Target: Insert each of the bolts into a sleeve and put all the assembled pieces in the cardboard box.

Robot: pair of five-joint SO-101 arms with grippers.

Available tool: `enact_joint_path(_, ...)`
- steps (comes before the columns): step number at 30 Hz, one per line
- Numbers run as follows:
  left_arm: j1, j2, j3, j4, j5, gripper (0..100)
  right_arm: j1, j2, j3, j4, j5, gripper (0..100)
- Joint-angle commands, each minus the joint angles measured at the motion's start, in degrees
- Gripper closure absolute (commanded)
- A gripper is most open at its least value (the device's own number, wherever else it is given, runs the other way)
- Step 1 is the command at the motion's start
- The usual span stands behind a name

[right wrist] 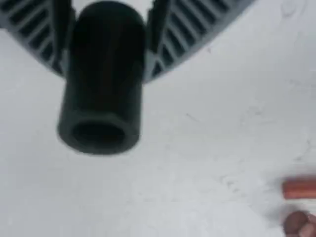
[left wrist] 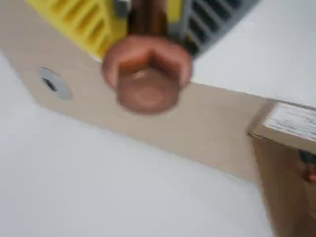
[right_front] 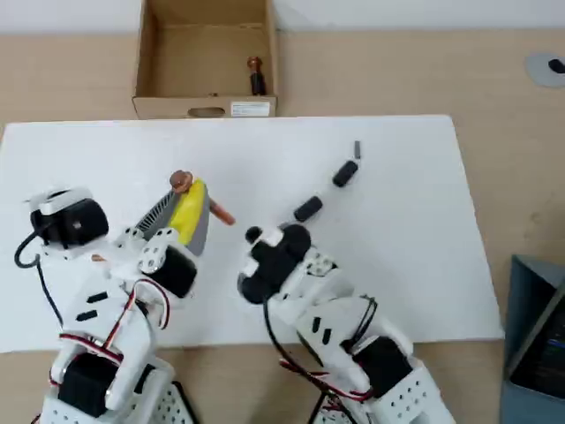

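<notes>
My left gripper (right_front: 184,196), with one yellow finger (left wrist: 81,22), is shut on a copper bolt (right_front: 181,182) whose hex head (left wrist: 147,74) points away from the wrist, above the white mat's left half. A second copper bolt (right_front: 222,214) lies on the mat just right of it. My right gripper (right_front: 255,236) is shut on a black sleeve (right wrist: 101,84), open end outward, low over the mat's middle. Two loose black sleeves (right_front: 307,209) (right_front: 345,173) lie farther right. The cardboard box (right_front: 205,108) stands at the back with one assembled piece (right_front: 255,76) inside.
The white mat (right_front: 415,265) covers most of the wooden table. A small dark rod (right_front: 357,148) lies near the far right sleeve. A grey cable grommet (right_front: 546,68) sits at the back right, and a dark grey bin (right_front: 534,336) stands off the mat's right edge.
</notes>
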Motion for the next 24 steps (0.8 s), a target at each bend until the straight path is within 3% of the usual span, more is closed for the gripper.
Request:
enact_joint_path(1, 2.6, -0.7, -3.5, -1.3, 0.8, 100, -1.8, -6.4, -2.0, -3.4, 0.8, 98.9)
enact_joint_path(24, 3.3, -0.7, -0.8, 0.8, 1.4, 100, -2.8, -6.4, -8.7, -3.5, 2.4, 98.9)
